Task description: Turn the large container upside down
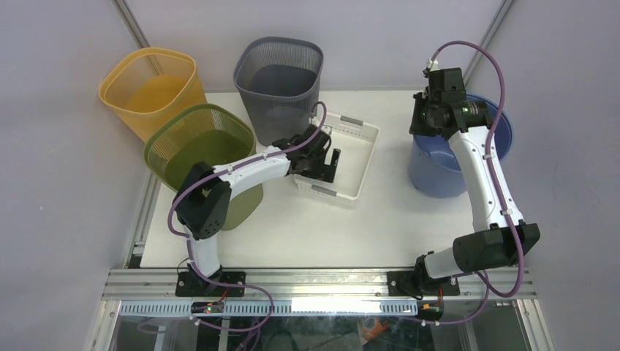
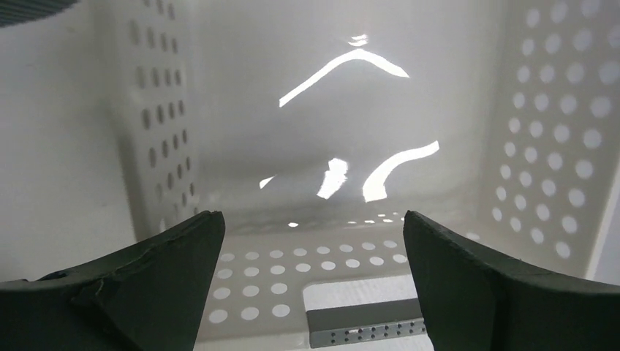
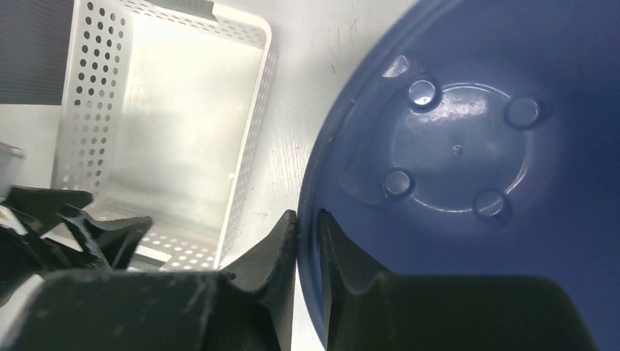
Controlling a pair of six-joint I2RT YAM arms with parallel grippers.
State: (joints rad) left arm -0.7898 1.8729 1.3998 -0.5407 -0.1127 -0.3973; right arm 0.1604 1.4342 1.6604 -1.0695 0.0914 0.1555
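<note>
Over on the left, the left gripper (image 2: pixel 313 219) hangs inside the white basket (image 1: pixel 352 157), jaws spread wide and empty. Further right on the tabletop (image 1: pixel 329 227), the blue bucket (image 3: pixel 457 146) stands upright, mouth up. The right gripper (image 3: pixel 307 219) straddles its rim, jaws seemingly pinched on the wall.

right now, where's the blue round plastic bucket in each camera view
top external: blue round plastic bucket sits in the upper right of the picture.
left wrist: not in it.
right wrist: the bucket fills the right side, its rim between the fingers.
shared landmark: white perforated plastic basket, seen in all three views.
</note>
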